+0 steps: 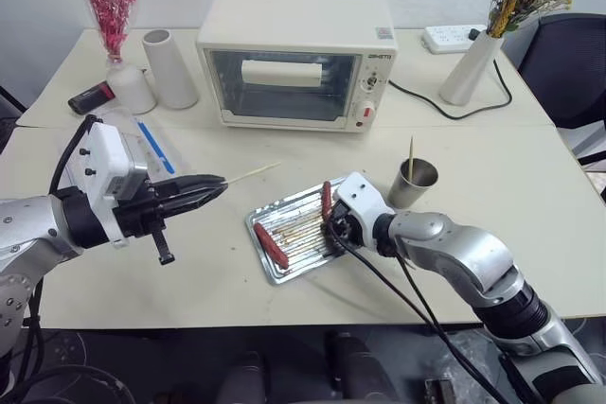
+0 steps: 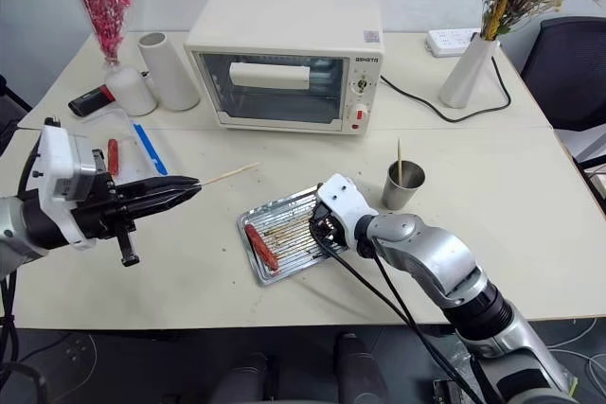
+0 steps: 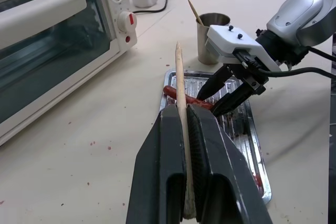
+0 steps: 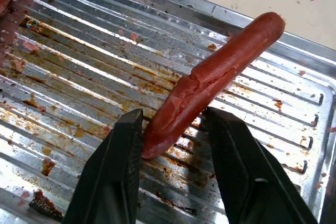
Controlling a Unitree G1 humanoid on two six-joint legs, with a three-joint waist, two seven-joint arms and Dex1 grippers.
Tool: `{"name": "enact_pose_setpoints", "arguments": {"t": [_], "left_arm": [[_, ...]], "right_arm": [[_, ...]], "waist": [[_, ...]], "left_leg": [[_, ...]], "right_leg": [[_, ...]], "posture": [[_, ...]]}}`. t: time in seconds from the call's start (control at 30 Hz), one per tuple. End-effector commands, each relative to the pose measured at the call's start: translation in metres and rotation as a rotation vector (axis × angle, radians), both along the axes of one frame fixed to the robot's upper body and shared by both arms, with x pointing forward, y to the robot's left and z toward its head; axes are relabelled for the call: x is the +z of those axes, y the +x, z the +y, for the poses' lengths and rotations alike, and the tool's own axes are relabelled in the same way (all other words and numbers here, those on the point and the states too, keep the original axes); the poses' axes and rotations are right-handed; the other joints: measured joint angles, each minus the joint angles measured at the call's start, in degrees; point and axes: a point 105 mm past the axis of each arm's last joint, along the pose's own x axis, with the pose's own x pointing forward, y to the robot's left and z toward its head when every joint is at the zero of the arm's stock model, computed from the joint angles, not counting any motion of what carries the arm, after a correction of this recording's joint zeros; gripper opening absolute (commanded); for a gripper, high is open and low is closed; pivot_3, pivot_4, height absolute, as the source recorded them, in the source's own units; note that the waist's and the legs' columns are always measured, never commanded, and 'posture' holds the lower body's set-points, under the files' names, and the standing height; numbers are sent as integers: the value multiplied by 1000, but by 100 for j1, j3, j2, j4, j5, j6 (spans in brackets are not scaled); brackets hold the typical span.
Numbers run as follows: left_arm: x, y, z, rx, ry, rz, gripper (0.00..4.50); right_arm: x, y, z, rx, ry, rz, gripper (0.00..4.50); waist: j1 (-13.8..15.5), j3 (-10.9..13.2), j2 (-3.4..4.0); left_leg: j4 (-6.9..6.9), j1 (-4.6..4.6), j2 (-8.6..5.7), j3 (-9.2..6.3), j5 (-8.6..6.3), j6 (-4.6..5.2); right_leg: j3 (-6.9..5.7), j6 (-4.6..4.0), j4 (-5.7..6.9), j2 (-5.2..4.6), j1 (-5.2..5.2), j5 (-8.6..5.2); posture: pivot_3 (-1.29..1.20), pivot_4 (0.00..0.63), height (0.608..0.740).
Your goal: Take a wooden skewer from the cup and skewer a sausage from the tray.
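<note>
Black fingers of the right gripper [image 4: 173,140] stand part open on either side of the sausage [image 4: 212,80], one finger [image 4: 113,166] just beside its lower end and the other slightly apart; whether they already pinch it I cannot tell. That sausage lies at the right end of the tray [image 1: 263,215], on the ribbed, grease-marked floor. A second, brighter red sausage [image 1: 271,245] lies at the tray's near left end. Just right of the tray and a little farther back stands the cup [image 1: 413,184], with one stick upright in it.

Left of the tray, well apart from it and above the table [image 1: 227,295], the left gripper [image 1: 210,194] is clamped tight on the wooden skewer [image 1: 251,173], which runs between its closed fingers and points right and only slightly back.
</note>
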Motion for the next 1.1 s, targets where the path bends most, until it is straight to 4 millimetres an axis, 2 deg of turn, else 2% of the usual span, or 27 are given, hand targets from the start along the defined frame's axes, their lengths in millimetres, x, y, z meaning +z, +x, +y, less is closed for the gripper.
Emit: {"name": "enact_pose_setpoints", "arguments": {"t": [0.03,0.2,0.3,0.4,0.6,0.8,0.9,1.0,1.1], "left_arm": [[7,-2,-2,-11,12,-52,0],[7,-1,-2,-14,12,-55,0],[4,0,-4,-20,16,-55,0],[4,0,-5,-24,12,-56,0],[4,2,-5,-28,8,-60,0],[4,4,-5,-33,7,-60,0],[4,5,-7,-40,5,-63,0],[4,6,-9,-48,4,-64,0],[4,6,-10,-53,4,-64,0]], "right_arm": [[4,-2,1,10,18,-15,1957],[4,-2,-2,18,8,-27,1957],[3,-3,-5,24,3,-27,1375],[4,-4,-8,30,-1,-32,436],[12,-8,-18,94,-34,-48,436],[29,-16,-50,258,-163,-100,436],[30,-14,-62,317,-222,-107,1129],[30,-12,-62,355,-237,-117,2054],[32,-12,-55,386,-211,-126,2054]], "waist": [[-1,0,0],[0,-1,-1],[5,-1,-1],[5,-1,-1],[12,-1,-2],[23,0,-3],[9,1,-5],[-2,1,-6],[-1,1,-6]], "left_leg": [[0,0,0,0,0,0],[0,3,-3,0,0,0],[0,3,-5,0,0,0],[1,3,-7,0,0,0],[3,3,-12,-1,0,0],[4,2,-17,0,0,0],[5,4,-16,1,0,0],[5,11,-14,3,0,0],[6,13,-13,2,1,0]], "right_leg": [[1,0,1,0,0,0],[1,0,2,-2,2,0],[0,0,3,-3,2,0],[1,0,4,-6,3,0],[0,1,5,-9,4,1],[-1,3,-1,-11,8,1],[0,4,0,-7,9,2],[2,3,8,-3,10,1],[3,3,14,-2,10,1]], "posture": [[0,150,740],[0,150,740],[0,150,740],[0,150,740],[0,150,740],[0,150,740],[0,150,740],[0,150,740],[0,150,740]]}}
